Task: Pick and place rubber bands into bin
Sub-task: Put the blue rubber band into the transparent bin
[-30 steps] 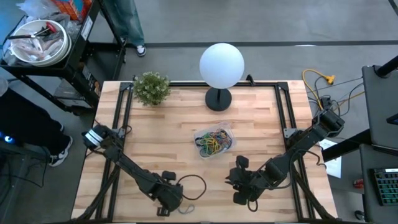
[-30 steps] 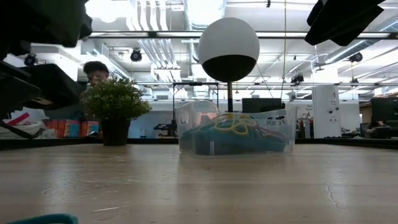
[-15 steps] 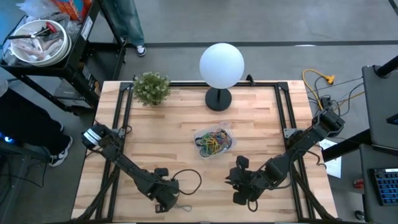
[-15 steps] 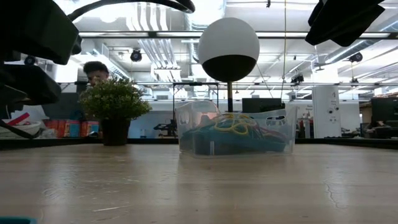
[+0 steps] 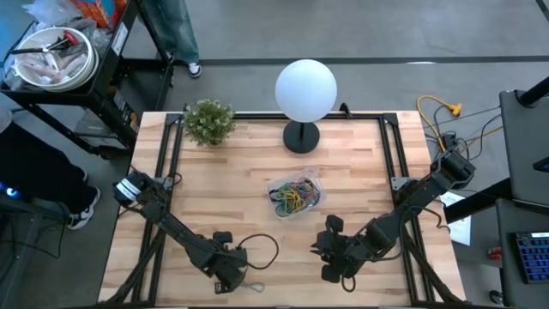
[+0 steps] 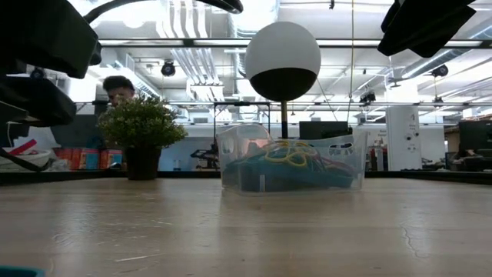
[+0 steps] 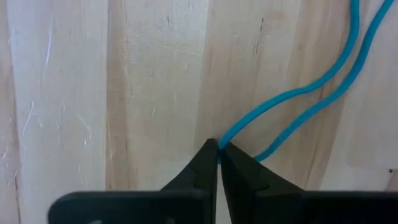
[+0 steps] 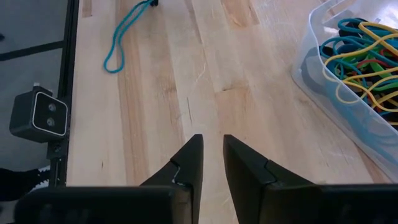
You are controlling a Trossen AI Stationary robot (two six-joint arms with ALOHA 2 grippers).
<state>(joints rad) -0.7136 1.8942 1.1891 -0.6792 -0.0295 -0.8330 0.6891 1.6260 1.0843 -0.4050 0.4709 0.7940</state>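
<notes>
Pale wood desk (image 5: 232, 189) is in the lower middle of the frame, with a globe lamp (image 5: 305, 88) and small plant (image 5: 208, 121) sitting at its far edge. Clear bin (image 5: 294, 196) near the middle is holding a tangle of coloured rubber bands (image 8: 360, 56). You're looking at the left gripper (image 7: 219, 151) at the near edge, fingers pressed together, pinching a blue rubber band (image 7: 311, 93) lying on the desk. Right gripper (image 8: 211, 152) is hovering near the bin, fingers slightly apart, holding nothing.
</notes>
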